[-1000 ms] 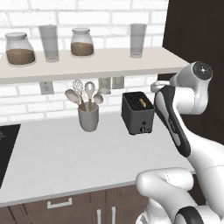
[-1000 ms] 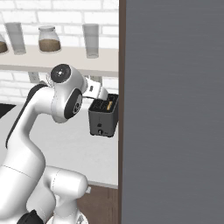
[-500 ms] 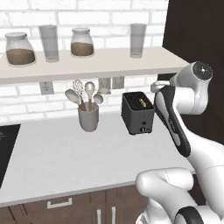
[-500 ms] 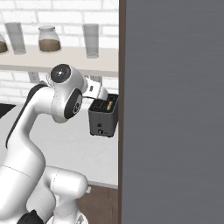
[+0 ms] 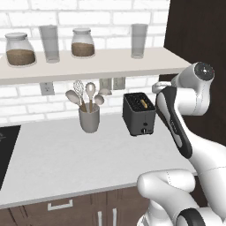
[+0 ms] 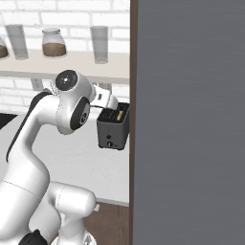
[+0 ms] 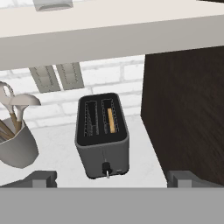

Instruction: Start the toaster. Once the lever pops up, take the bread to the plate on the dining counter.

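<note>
A: Item one, the gripper [image 7: 112, 179]. We list its jaws spread wide, nothing between them; one fingertip [image 7: 41, 178] at each lower corner of the hand view, the toaster [image 7: 103, 135] framed in the gap, well apart from both.

B: Item two, the toaster. We record it dark and boxy, upright on the white worktop [image 5: 66, 159], close to the brick wall [image 5: 26, 108]. The bread [image 7: 111, 120] sits down in the slot on the right in the hand view, a thin tan edge showing. The knob [image 7: 105, 167] is on the narrow front face.

A: Item three, surroundings. We note a grey crock [image 5: 89, 119] of utensils left of the toaster, apart from it. Outlets [image 5: 112, 83] on the wall behind.

B: Above, a pale shelf [image 5: 88, 65] bearing two jars [image 5: 19, 49] with brown contents and two tall glasses [image 5: 139, 40].

A: To the toaster's right, a dark wood panel [image 7: 183, 113], just beside it. A black cooktop [image 5: 6, 150] at the worktop's far left.

B: Below, dark cabinet fronts [image 5: 79, 212] with pale handles.
</note>
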{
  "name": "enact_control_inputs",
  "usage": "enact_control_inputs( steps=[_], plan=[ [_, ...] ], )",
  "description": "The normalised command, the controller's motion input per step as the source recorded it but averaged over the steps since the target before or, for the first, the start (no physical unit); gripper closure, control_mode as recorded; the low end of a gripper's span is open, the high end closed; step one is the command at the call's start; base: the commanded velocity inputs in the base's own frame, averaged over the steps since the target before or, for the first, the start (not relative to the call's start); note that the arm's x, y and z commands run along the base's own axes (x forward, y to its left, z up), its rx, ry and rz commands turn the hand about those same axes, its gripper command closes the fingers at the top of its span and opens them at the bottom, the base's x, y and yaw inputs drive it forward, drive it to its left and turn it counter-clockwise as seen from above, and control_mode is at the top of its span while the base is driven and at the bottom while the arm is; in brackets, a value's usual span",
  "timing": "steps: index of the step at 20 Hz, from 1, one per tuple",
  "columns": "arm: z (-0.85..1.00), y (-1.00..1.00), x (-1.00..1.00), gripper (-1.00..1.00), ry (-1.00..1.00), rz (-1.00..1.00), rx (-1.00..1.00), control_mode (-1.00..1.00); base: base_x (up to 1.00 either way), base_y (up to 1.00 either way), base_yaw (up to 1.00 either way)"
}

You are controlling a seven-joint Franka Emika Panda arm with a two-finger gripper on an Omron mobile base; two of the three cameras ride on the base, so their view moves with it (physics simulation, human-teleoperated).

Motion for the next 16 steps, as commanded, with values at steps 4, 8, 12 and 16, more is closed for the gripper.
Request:
enact_control_inputs(
  steps=[4,8,12,16],
  plan=[
    [0.00,0.00,0.00,-1.00,0.00,0.00,0.00,-1.00,0.00,0.00,0.00],
    [0.00,0.00,0.00,-1.00,0.00,0.00,0.00,-1.00,0.00,0.00,0.00],
    [0.00,0.00,0.00,-1.00,0.00,0.00,0.00,-1.00,0.00,0.00,0.00],
    [0.00,0.00,0.00,-1.00,0.00,0.00,0.00,-1.00,0.00,0.00,0.00]
  ],
)
